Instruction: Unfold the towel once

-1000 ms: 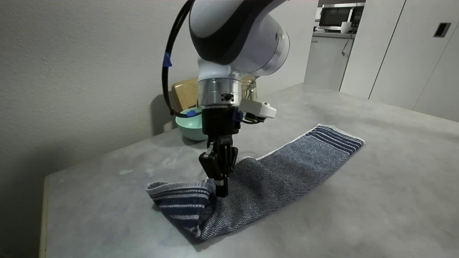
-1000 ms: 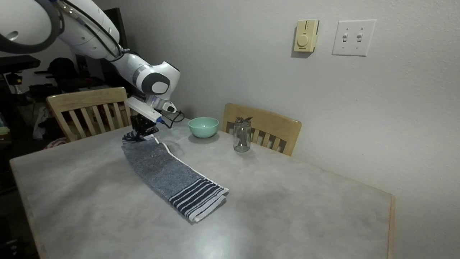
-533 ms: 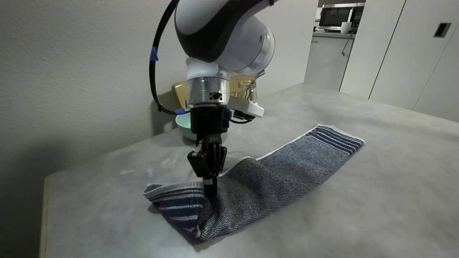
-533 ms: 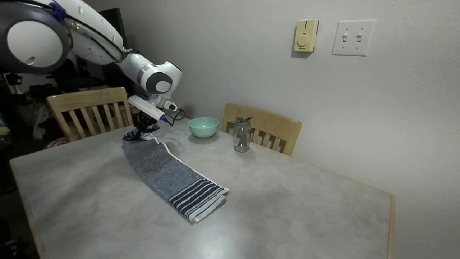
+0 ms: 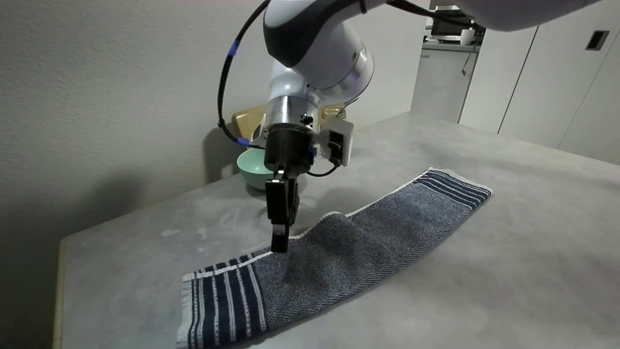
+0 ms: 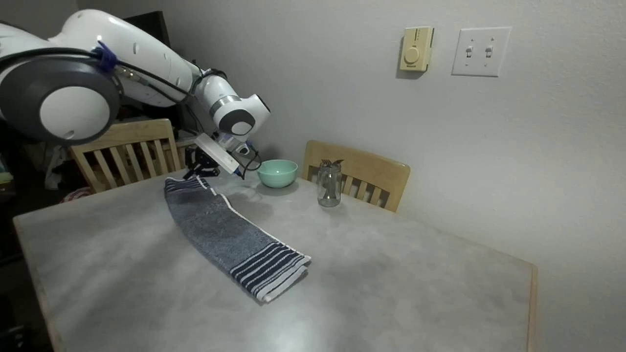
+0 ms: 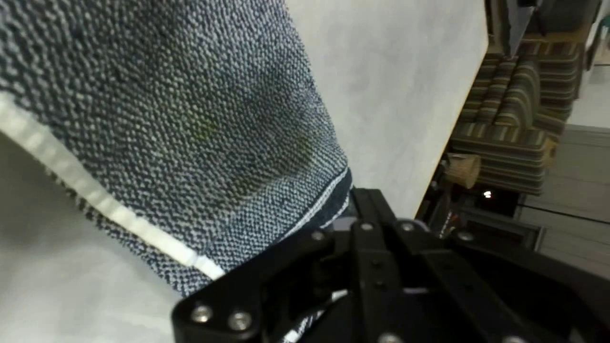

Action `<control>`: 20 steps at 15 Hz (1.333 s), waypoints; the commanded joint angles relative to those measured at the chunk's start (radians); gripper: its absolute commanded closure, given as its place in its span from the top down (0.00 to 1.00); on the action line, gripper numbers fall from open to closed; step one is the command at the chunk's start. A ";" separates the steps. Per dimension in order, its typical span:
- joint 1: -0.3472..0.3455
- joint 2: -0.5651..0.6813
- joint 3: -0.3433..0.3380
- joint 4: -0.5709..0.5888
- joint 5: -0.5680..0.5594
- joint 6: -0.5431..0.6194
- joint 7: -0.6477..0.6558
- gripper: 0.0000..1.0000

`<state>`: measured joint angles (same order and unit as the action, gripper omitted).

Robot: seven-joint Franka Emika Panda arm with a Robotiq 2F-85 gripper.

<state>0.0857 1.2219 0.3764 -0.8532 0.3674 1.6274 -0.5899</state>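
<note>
The blue-grey towel (image 5: 334, 261) lies as a long strip on the table. It also shows in an exterior view (image 6: 215, 220) and in the wrist view (image 7: 190, 119). Both striped short ends show; the striped end near my gripper lies flat, pointing away from the strip's middle. The middle has a raised wrinkle. My gripper (image 5: 280, 245) is above the towel's back edge, close to that striped end; it also shows in an exterior view (image 6: 193, 173). In the wrist view the fingertips (image 7: 371, 195) are together with no cloth seen between them.
A teal bowl (image 6: 277, 173) stands behind the gripper near the wall. A glass jar with forks (image 6: 329, 188) stands to its right in that view. Wooden chairs (image 6: 359, 164) stand at the table's edge (image 5: 59, 300). The wall runs close behind the bowl.
The striped end near my gripper was folded up over the towel and now lies flat, outward. The gripper has risen, tilted and come off the cloth.
</note>
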 commanded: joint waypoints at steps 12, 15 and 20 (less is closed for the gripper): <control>0.067 -0.043 -0.129 0.093 -0.156 -0.008 0.165 0.76; 0.099 -0.107 -0.182 0.071 -0.228 0.023 0.236 0.96; 0.145 -0.208 -0.280 -0.002 -0.350 0.076 0.378 1.00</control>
<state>0.2095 1.1045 0.1575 -0.7358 0.0789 1.6536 -0.2814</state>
